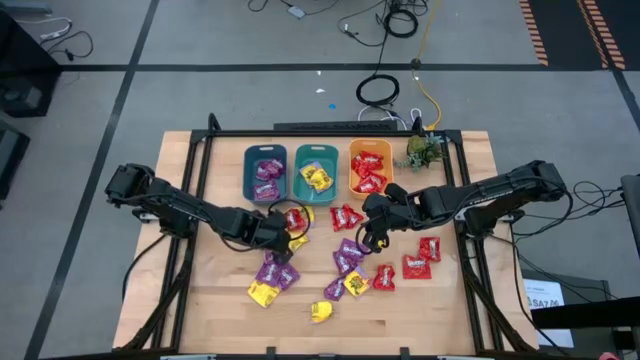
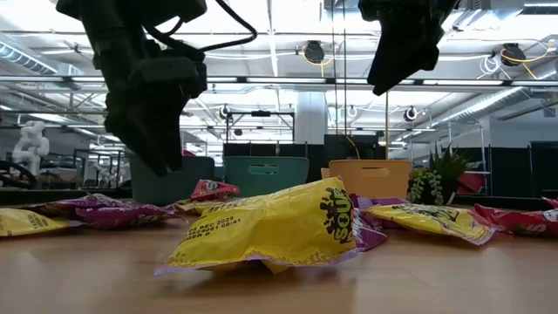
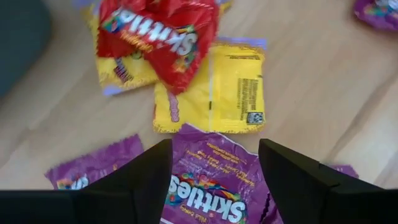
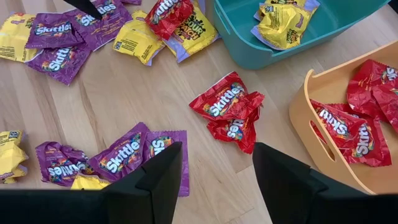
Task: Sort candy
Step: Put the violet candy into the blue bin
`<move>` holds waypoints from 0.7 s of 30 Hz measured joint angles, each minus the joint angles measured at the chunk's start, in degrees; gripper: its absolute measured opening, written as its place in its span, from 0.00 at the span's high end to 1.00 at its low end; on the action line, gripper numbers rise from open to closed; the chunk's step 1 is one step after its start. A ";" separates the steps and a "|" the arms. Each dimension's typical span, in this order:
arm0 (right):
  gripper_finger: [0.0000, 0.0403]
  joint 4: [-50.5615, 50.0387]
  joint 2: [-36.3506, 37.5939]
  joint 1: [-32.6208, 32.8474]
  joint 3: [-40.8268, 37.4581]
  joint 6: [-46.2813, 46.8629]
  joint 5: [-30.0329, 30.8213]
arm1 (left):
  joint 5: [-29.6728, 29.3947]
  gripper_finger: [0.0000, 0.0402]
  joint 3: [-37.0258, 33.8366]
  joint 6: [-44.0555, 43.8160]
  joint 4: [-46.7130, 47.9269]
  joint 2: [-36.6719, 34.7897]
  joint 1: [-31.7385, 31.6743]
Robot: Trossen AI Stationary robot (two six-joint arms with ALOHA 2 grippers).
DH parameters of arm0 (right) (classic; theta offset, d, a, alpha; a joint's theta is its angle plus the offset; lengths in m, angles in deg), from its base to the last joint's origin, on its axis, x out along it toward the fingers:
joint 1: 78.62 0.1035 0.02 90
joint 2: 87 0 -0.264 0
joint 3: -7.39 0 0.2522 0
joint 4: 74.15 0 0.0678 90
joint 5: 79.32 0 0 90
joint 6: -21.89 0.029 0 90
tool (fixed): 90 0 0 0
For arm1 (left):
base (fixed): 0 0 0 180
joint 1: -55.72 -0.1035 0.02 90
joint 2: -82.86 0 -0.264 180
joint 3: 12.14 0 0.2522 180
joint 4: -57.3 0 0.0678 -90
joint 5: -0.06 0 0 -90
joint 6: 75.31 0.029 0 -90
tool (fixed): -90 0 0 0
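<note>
A: From above, where did the candy lie?
B: Partly sorted. Purple packets sat in the dark blue bin [image 1: 265,171], yellow in the teal bin [image 1: 316,172], red in the orange bin [image 1: 369,166]. The rest was scattered on the table [image 1: 200,290]. The left gripper [image 1: 281,233] hung over the purple packets on the left; the right gripper [image 1: 374,232] hung near the purple packets [image 1: 348,256] mid-table.

A: And the low view?
B: A yellow packet [image 2: 270,228] filled the foreground; both arms hung above the table, nothing between their fingers.

A: The left wrist view?
B: Fingers spread, empty. A purple Skittles packet [image 3: 208,180] lay between them, the red packet [image 3: 165,34] beyond, on top of a yellow one [image 3: 217,90].

A: So how should it pick?
B: I'd judge it best to come straight down on one packet only, pinching the crinkled middle, since overlapping wrappers could lift together.

A: The right wrist view?
B: Fingers apart, holding nothing, above purple packets [image 4: 130,155]; red packets [image 4: 229,109] lay just beside the orange bin [image 4: 311,134].
</note>
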 joint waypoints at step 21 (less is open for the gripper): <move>0.54 0.04 0.00 0.00 -0.02 0.00 0.00 | 5.90 0.42 -1.25 0.96 -4.63 12.39 1.30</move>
